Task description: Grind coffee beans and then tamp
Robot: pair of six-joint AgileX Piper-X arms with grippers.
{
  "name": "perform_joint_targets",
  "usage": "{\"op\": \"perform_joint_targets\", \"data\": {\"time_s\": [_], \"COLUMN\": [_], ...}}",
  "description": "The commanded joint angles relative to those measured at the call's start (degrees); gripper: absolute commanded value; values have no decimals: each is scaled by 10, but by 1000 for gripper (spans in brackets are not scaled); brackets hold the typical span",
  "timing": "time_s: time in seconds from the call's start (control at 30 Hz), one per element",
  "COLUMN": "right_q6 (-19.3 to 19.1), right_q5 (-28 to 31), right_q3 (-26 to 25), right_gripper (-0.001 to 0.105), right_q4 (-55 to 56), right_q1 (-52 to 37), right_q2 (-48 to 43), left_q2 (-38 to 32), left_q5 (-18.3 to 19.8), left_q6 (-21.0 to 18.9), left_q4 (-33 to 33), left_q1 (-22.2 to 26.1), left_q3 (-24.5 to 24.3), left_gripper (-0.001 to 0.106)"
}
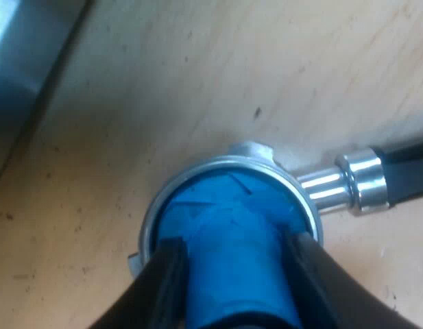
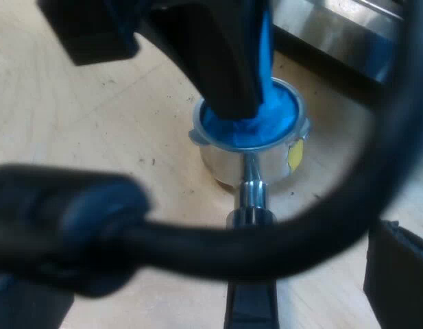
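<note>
Gripping a blue cylindrical tamper [image 1: 225, 202] between its black fingers [image 1: 164, 277], the left tool [image 1: 235, 253] holds it in the round, dark-handled metal holder [image 1: 338, 186].

the blue tamper [image 1: 232, 274] stands upright in the metal holder [image 2: 228, 163], its blue base filling the round rim and its stem clamped between the left tool's [image 1: 235, 247] black fingers. the holder rests on the pale wooden desk [image 1: 197, 82], chrome neck and dark handle [image 2: 251, 305] stretching out along it.

Open table [image 1: 197, 82] around holder [image 2: 221, 163]; machine [image 2: 348, 31] stands near
</note>
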Motion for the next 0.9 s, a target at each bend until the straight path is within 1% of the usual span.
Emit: {"op": "perform_joint_targets", "data": {"time_s": [0.03, 0.3, 0.47, 0.57, 0.6, 0.7, 0.73, 0.8, 0.87, 0.9], "right_q6": [1, 1, 0, -2, -2, -3, -3, -3, -10, -14], "right_q5": [0, 0, 0, 0, 0, 0, 0, 0, 0, -1], "right_q3": [-1, -1, -7, -21, -23, -34, -43, -50, -60, -63], "right_gripper": [88, 88, 88, 88, 88, 88, 88, 88, 88, 88], "right_q4": [-5, -5, -5, -5, -5, -5, -5, -5, -5, -5], "right_q1": [-2, -2, -2, -2, -2, -2, -2, -2, -2, -2], "right_q2": [-4, -4, -4, -4, -4, -4, -4, -4, -4, -4], "left_q2": [-12, -114, -178, -207, -207, -223, -235, -240, -247, -249], "left_q5": [-9, -7, -9, -12, -12, -7, -7, -7, -1, 0], "left_q6": [-3, -3, -3, -11, -13, -18, -18, -15, -8, -8], "left_q4": [28, 30, 65, 88, 90, 103, 130, 142, 144, 144], "left_q1": [-5, -5, -5, 9, 9, 32, 65, 89, 122, 127], "left_q3": [12, 12, 12, 12, 12, 12, 12, 16, 33, 40], "left_gripper": [0, 0, 0, 0, 0, 0, 0, 0, 0, 0]}}
